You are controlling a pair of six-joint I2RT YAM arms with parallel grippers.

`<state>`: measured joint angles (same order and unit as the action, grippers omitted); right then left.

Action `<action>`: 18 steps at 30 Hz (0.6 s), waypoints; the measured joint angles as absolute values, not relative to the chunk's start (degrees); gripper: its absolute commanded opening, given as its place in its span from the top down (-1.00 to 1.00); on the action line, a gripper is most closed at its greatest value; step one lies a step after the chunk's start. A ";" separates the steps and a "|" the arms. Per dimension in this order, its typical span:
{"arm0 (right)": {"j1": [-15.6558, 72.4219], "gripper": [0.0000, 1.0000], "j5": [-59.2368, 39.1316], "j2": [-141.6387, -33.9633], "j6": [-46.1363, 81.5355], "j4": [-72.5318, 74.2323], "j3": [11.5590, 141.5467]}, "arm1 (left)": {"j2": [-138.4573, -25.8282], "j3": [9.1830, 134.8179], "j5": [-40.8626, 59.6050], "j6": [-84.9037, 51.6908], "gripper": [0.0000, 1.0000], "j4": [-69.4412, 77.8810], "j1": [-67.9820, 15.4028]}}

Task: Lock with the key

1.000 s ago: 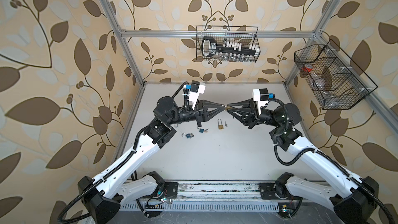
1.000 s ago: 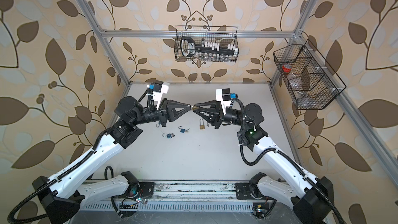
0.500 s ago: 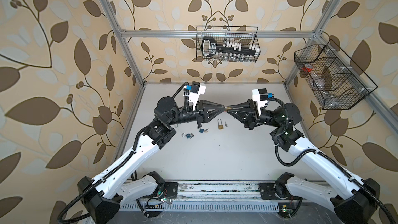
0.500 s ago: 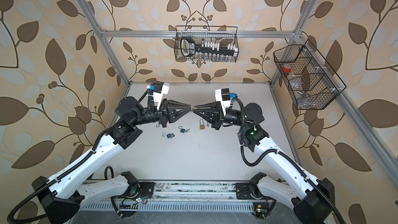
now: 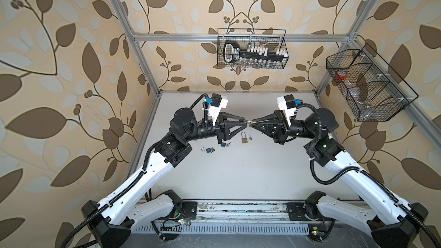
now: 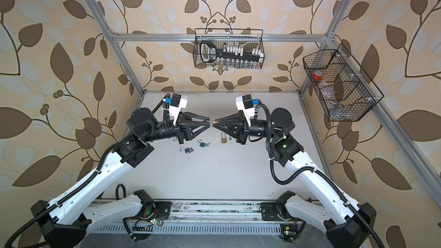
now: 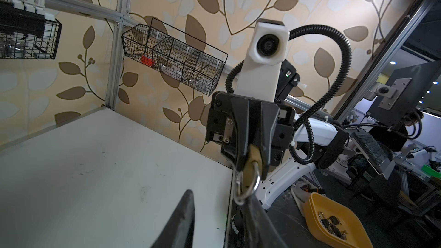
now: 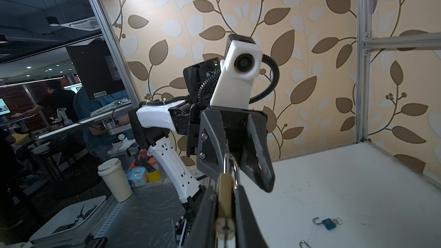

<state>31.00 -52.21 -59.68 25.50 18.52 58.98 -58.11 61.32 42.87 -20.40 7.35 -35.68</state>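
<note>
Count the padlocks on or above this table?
4: a held brass padlock in the right hand, a loose brass padlock on the table, two blue padlocks beside it; arms may hide more.

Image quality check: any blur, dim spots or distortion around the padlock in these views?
In both top views: even light, sharp centre, wallpaper smeared toward the corners; brass padlock tiny. Left wrist view: close fingers dark and soft, padlock in focus. Right wrist view: padlock body slightly soft, lab behind dim.
</note>
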 measured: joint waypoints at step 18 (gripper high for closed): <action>28.47 1.00 -55.05 -60.42 25.47 11.57 59.55 | -56.82 61.43 43.29 -16.88 0.05 5.30 -35.66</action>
